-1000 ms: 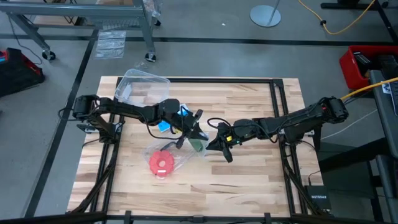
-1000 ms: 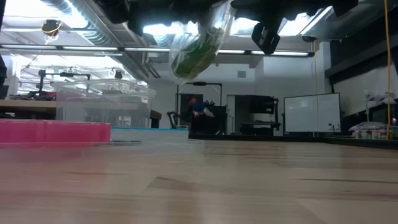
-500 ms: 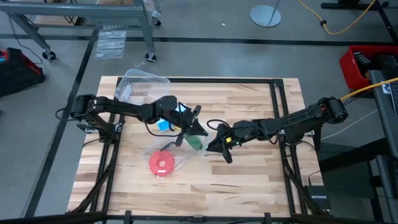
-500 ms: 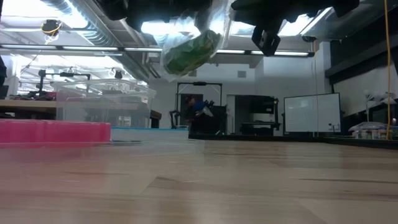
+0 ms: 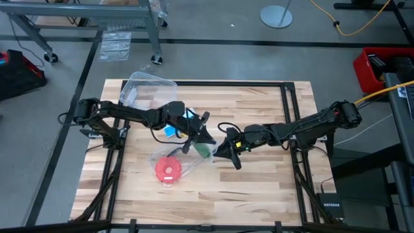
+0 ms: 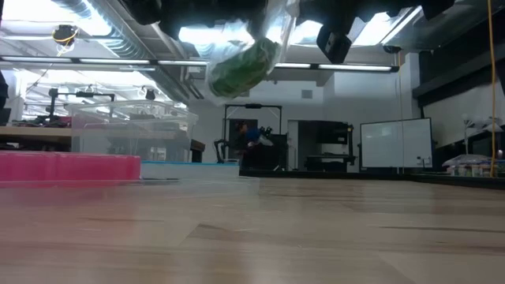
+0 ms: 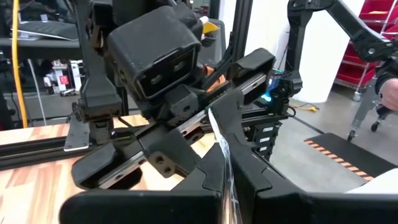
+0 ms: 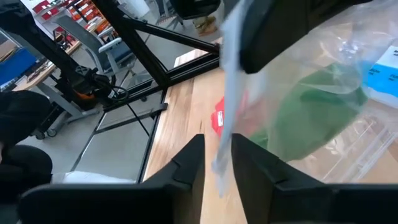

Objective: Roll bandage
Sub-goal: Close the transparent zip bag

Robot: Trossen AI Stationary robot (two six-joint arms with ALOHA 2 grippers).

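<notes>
surface: I see a light butcher-block wooden table [image 5: 259,188] | on it: red round disc [image 5: 168,171] lying flat, front-left of centre | clear plastic tub [image 5: 145,90] at far-left corner | blue-and-white box [image 5: 174,129] between tub and disc, partly hidden from me by the left arm

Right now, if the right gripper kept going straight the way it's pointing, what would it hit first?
Probably the clear plastic bag holding the bandage: its edge hangs between the right gripper's open fingers, with the left gripper just beyond. Depth is uncertain.
</notes>
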